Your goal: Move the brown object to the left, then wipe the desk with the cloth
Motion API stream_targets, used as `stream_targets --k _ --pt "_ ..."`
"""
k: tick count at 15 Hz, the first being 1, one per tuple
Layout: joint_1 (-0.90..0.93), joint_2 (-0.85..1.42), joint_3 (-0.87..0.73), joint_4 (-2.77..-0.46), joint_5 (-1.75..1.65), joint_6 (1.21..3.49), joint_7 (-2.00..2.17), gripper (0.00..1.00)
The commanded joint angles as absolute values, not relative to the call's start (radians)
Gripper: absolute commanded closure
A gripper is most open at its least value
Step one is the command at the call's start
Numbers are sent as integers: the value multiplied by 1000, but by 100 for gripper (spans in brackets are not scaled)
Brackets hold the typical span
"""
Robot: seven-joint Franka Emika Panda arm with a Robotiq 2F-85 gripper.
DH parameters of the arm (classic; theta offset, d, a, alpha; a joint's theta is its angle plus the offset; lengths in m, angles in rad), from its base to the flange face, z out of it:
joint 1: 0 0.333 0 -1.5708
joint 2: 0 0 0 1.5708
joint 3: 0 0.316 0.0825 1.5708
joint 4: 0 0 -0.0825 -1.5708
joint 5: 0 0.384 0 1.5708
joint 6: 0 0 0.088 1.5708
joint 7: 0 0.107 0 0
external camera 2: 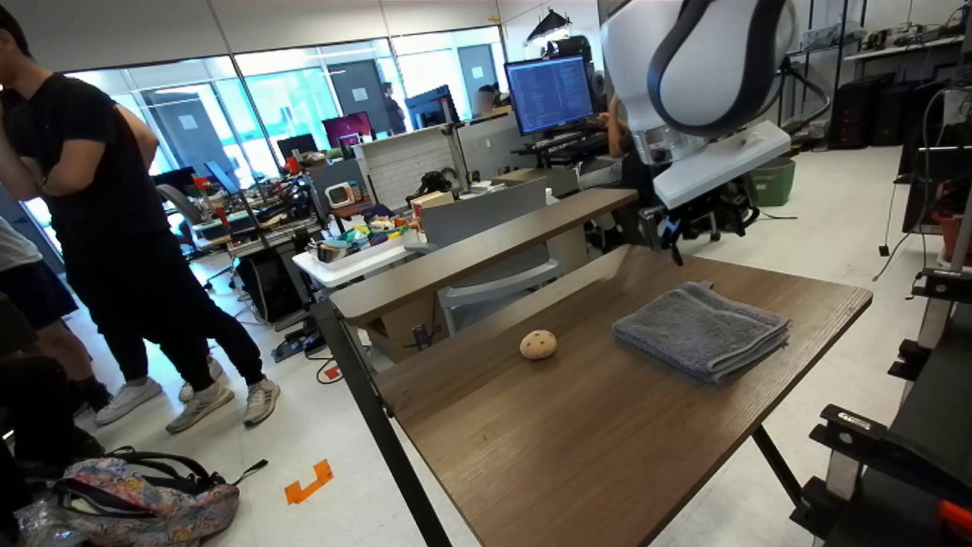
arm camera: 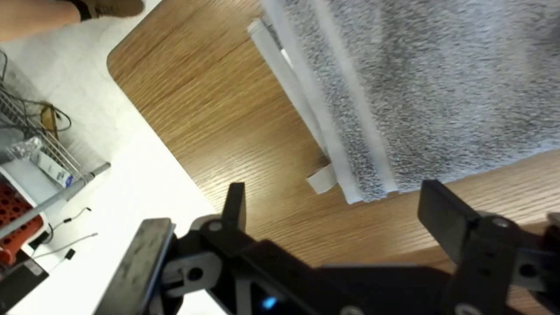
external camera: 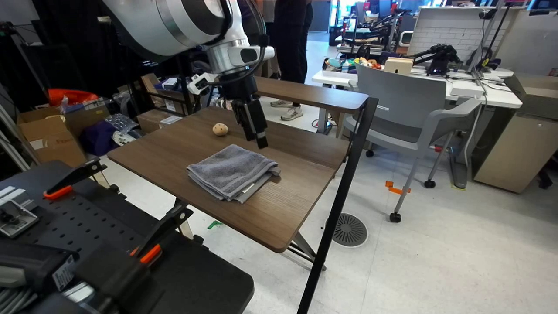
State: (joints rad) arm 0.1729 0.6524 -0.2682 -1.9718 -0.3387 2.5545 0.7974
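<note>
Wrist view: your gripper (arm camera: pixel 334 197) has its 2 fingers (arm camera: pixel 236 205) spread wide, bare wood of the desk (arm camera: pixel 197 100) showing through the gap. You have the folded grey cloth (arm camera: pixel 446 87) just ahead of the fingertips, 1 corner lined up between them. In an exterior view, you see the fingers pointing down; the cloth (external camera: pixel 233 168) lies below them in frame, and the brown object (external camera: pixel 220 129) sits on the desk to their left. In an exterior view, the brown object (external camera 2: pixel 538 345) rests lower left of your fingers, well apart; their spread you cannot tell here.
</note>
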Motion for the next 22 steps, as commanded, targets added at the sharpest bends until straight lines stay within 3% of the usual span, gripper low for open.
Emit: stream_targets --k 1,6,13,21,22 --pt "192 553 -336 -2130 -463 2726 704 0" --pt "192 558 -340 -2135 -421 2756 665 0" --pt "-21 675 -12 -2061 2 2799 347 0" --pt "43 882 -69 -1866 85 2719 348 0" --pt "33 832 -50 -1930 96 2752 331 0"
